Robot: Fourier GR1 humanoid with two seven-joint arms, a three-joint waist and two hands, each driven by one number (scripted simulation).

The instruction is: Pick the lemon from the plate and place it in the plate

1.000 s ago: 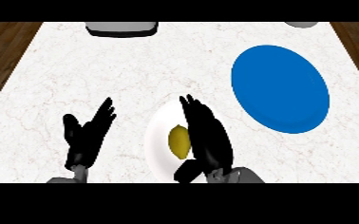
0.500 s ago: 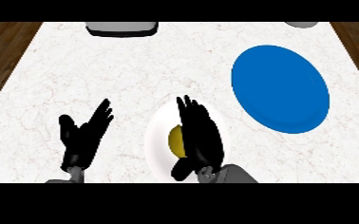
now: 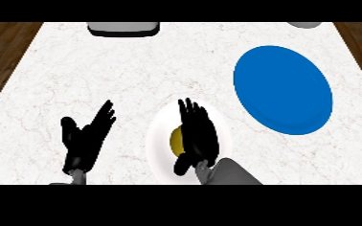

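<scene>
So there are two plates on the white marbled counter (image 3: 127, 72). The white plate (image 3: 159, 136) sits low in the frame, a bit right of centre, and the lemon (image 3: 176, 141) is on it. Only a yellowish sliver of it shows, because the right hand (image 3: 198, 134) is lying right over it. That hand comes up from the bottom edge with its fingers stretched out pretty much straight toward the top of the frame, and the thumb tucked low on the left side near the lemon. The fingers don't look wrapped around the fruit, so I'd call it released rather than grasping, though the hand hides most of the lemon and I can't tell whether it's actually touching.

The blue plate (image 3: 283, 88) is on the right side of the frame, up and to the right of the white one, close by but not touching it. Nothing is on it.

The left hand (image 3: 84, 136) shows in the lower left, fingers up and spread, relaxed, holding nothing, well to the left of the white plate.

Other stuff: a grey tray-looking thing with a dark rim (image 3: 124, 28) at the top edge left of centre, and a bit of a grey object (image 3: 308, 24) cut off at the top right. Brown wood floor (image 3: 14, 43) shows at both upper sides past the counter.
</scene>
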